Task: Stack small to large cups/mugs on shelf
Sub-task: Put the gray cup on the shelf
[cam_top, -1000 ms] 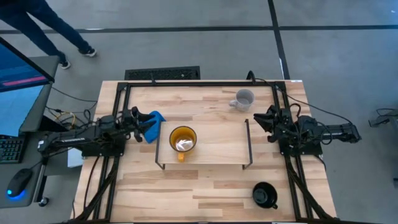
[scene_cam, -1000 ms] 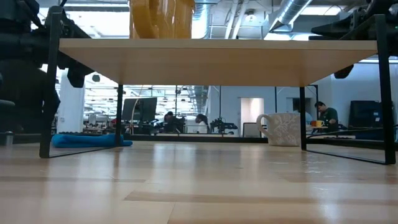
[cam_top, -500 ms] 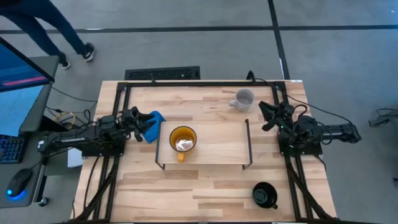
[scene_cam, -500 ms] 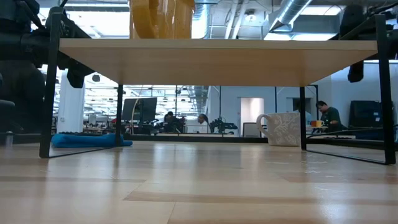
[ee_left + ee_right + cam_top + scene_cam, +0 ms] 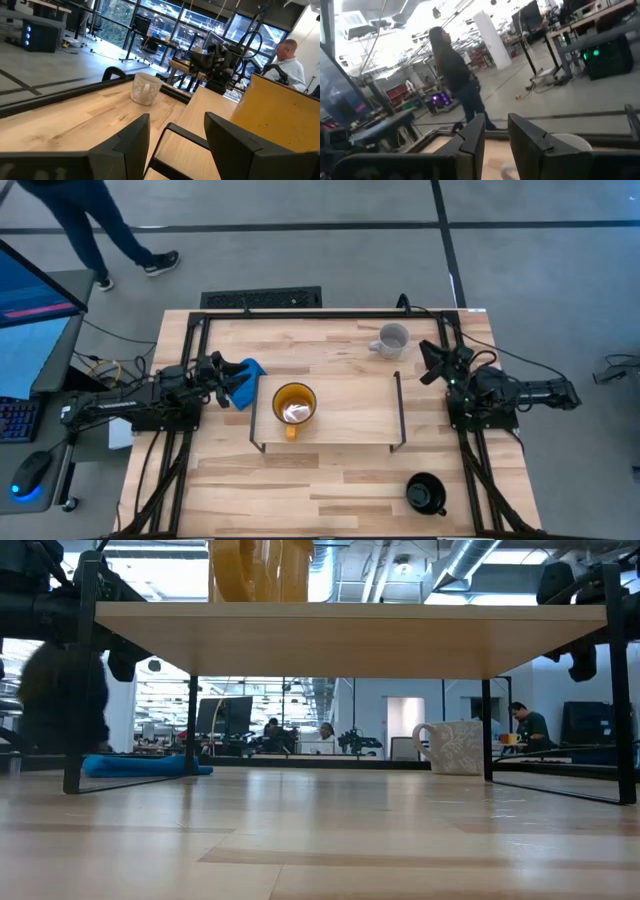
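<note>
One mug left near: pale grey-white mug (image 5: 391, 340) just ahead of right gripper (image 5: 431, 364), fingers narrow, empty; left gripper (image 5: 217, 379) fingers wide.

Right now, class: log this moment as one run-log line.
yellow-orange mug: on light-wood shelf | grey-white mug: tabletop, beyond shelf | glossy black mug: tabletop | right gripper: near grey-white mug

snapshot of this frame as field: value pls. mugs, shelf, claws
yellow mug: on the shelf, near its left end
white mug: on the table, behind the shelf's right end
black mug: on the table, front right, off the shelf
blue cloth: on the table, left of the shelf
left claw: open, empty, by the blue cloth
right claw: open, empty, close to the white mug, not touching
mugs on shelf: one of three
</note>
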You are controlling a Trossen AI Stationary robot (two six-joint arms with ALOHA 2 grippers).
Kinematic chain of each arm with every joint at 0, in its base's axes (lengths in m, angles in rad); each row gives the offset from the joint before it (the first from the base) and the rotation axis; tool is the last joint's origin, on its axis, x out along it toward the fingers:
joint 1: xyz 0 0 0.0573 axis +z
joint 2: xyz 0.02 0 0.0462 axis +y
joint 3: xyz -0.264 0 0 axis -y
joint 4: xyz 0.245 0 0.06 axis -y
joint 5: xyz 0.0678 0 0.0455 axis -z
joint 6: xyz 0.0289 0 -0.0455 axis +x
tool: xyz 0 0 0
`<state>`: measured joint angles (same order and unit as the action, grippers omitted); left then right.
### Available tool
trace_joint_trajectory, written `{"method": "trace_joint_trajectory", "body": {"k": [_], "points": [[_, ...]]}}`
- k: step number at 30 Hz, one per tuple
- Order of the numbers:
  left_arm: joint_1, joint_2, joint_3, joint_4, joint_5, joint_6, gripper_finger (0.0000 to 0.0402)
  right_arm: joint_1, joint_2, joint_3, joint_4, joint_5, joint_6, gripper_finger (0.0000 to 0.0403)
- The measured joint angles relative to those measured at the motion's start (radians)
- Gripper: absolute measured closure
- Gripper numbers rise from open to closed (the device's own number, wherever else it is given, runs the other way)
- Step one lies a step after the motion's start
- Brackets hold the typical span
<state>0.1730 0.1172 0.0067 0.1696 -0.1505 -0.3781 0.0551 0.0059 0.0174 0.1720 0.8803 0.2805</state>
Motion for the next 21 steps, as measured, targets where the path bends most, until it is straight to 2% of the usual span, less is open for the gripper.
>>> {"method": "trace_joint_trajectory", "body": {"k": [6,14,21], "points": [[0.000,0.000,0.000,0.000,0.000,-0.009,0.0223,0.000,0.000,0.000,-0.048,-0.011,0.022,0.0296],[0.000,0.000,0.000,0.000,-0.023,-0.011,0.0223,0.000,0.019,0.067,-0.052,-0.018,0.171,0.0296],[0.000,0.000,0.000,-0.002,-0.050,-0.011,0.0223,0.000,0.140,0.182,-0.044,-0.019,0.269,0.0296]]}}
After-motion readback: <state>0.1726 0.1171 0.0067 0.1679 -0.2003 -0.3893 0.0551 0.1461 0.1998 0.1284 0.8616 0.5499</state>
